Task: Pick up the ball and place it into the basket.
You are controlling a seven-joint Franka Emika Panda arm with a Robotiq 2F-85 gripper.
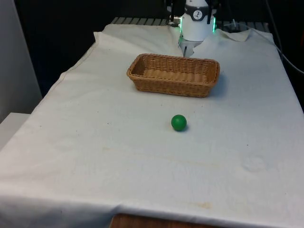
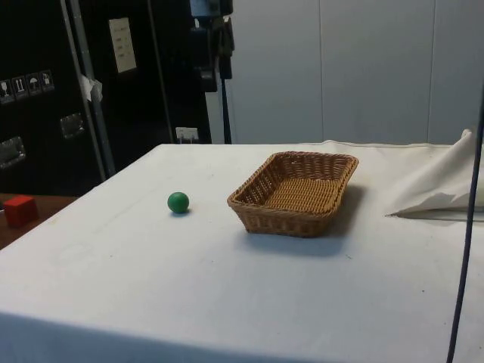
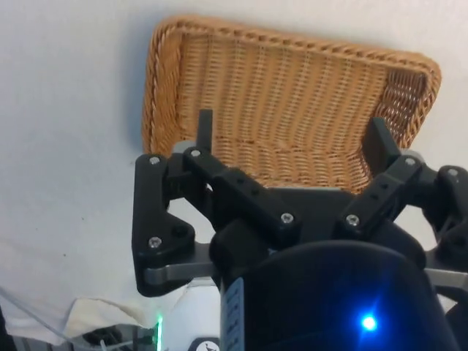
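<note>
Green and free on the cloth, the ball sat at 6 o'clock of the wicker basket. The gripper hung spread wide, empty, above the basket. A glancing touch could roll the ball away.

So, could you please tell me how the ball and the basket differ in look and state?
The ball is small, green, smooth and round; the basket is far larger, tan, woven and rectangular. The ball is solid, while the basket is an open, empty container. In the front view the ball lies nearer the camera, and the basket sits farther back, by the gripper. Both rest untouched and apart on the white cloth.
</note>
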